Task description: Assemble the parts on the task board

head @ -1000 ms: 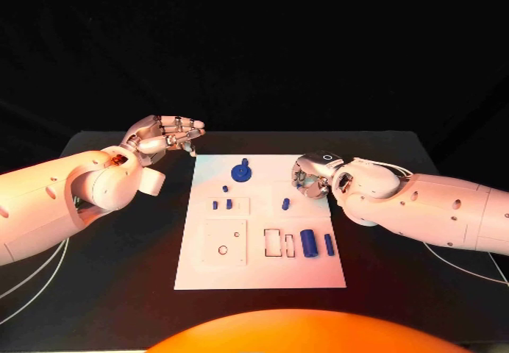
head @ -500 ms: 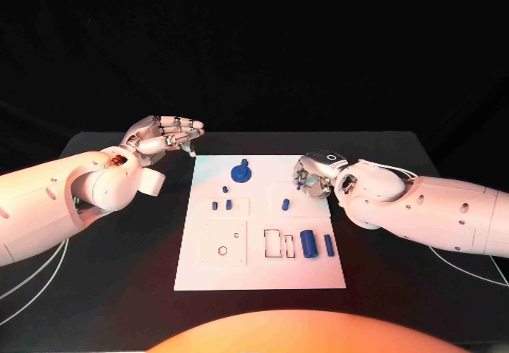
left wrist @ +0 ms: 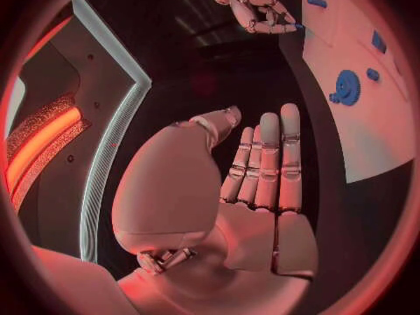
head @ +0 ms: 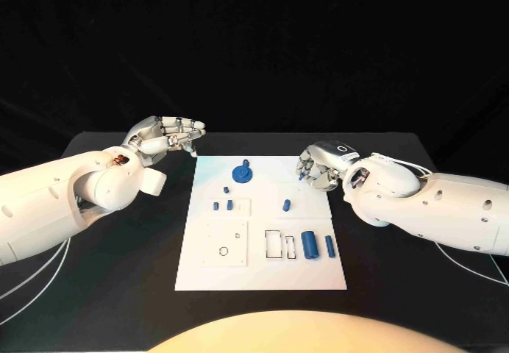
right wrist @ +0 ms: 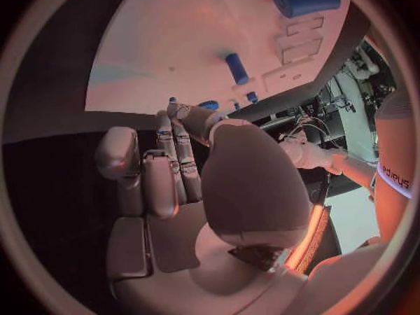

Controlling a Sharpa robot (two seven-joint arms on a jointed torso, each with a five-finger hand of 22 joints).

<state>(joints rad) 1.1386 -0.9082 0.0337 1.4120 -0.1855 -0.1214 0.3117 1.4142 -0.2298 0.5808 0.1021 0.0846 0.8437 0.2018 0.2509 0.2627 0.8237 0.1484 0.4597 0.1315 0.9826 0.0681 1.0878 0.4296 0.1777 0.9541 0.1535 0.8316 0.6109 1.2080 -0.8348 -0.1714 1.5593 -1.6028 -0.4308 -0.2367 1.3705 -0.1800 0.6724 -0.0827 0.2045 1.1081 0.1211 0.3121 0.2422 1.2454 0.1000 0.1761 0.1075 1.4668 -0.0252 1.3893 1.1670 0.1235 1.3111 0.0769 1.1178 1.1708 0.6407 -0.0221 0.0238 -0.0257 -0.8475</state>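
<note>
On a black table (head: 127, 294), the white task board (head: 265, 276) holds a blue gear (head: 243, 173), pegs and a cylinder (head: 309, 243) lying loose, assembly apparently barely begun, while the left hand (head: 165, 134) hovers empty with fingers apart and the right hand (head: 318, 168) pinches a small blue part (head: 300, 176) at the board's edge.

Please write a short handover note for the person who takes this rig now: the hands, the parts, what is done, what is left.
Left hand: off the task board, beyond its far left corner, fingers curled, holding nothing.
Right hand: at the board's far right edge; whether it pinches something I cannot tell.
Parts: blue gear at the far end, small pegs mid-board, large cylinder and thin bar lying near right.
Done: unclear. Left: cylinder and bar remain loose.
</note>
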